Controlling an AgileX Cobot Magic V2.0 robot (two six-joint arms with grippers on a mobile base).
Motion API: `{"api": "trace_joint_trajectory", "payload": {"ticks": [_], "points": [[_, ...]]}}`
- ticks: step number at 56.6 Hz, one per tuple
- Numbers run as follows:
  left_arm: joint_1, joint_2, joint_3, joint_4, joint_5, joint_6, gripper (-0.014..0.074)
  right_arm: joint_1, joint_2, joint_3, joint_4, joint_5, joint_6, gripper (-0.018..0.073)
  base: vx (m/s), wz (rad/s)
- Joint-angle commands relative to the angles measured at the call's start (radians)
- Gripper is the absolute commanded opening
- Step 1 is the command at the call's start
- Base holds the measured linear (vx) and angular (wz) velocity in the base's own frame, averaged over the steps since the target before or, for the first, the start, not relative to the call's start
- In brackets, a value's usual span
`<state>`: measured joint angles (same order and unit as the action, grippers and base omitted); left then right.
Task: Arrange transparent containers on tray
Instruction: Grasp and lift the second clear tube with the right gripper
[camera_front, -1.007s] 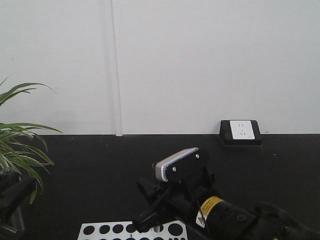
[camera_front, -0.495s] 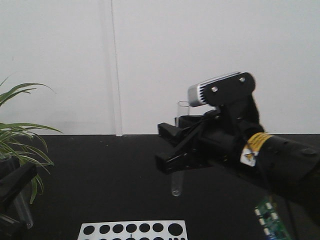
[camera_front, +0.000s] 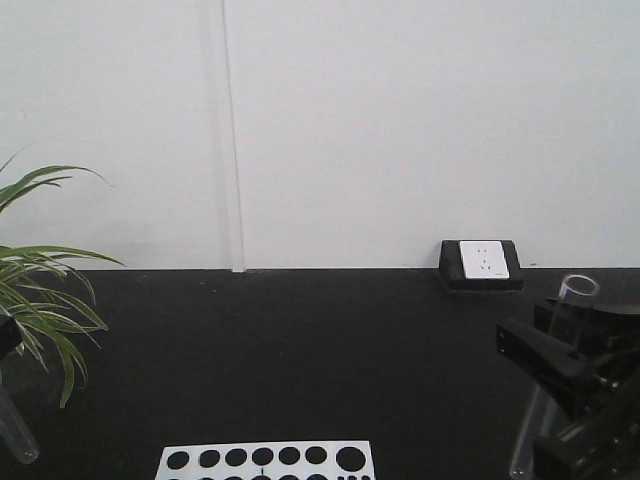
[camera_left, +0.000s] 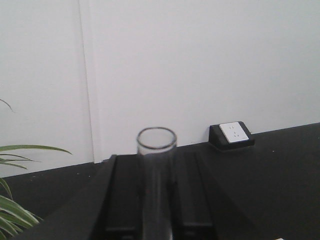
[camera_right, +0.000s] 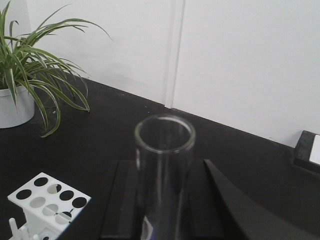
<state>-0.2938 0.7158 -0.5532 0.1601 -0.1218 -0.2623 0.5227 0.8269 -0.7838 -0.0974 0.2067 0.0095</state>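
Two transparent containers, both clear glass test tubes, are held upright. In the left wrist view one tube (camera_left: 156, 150) stands between the black fingers (camera_left: 122, 195) of my left gripper (camera_left: 156, 167), which is shut on it. Its rounded bottom (camera_front: 15, 438) shows at the front view's lower left edge. My right gripper (camera_right: 162, 172) is shut on the other tube (camera_right: 164, 150). In the front view that tube (camera_front: 560, 340) leans slightly at the lower right, inside the right gripper (camera_front: 555, 385). The tray is the white rack with round holes.
A white rack with round holes (camera_front: 265, 460) (camera_right: 47, 200) sits on the black table, below and left of the right gripper. A potted spider plant (camera_front: 40, 290) (camera_right: 35, 65) stands at the left. A wall socket box (camera_front: 481, 263) rests by the white wall.
The right arm lifted its tube up from the rack, then swung right and lower to the frame's right edge. The left tube shifted left toward the frame edge.
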Motion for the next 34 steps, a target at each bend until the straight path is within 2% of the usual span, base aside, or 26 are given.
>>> {"api": "trace_joint_trajectory", "payload": {"ticks": [1, 34], "points": [[-0.006, -0.009, -0.031, -0.013, -0.078, -0.004, 0.0014, -0.006, -0.037, -0.018, -0.014, -0.097, -0.010, -0.0004, 0.00, 0.00], [-0.006, -0.009, -0.031, -0.013, -0.076, -0.004, 0.0014, -0.006, -0.054, -0.018, -0.013, -0.087, -0.010, -0.0001, 0.00, 0.00]]}}
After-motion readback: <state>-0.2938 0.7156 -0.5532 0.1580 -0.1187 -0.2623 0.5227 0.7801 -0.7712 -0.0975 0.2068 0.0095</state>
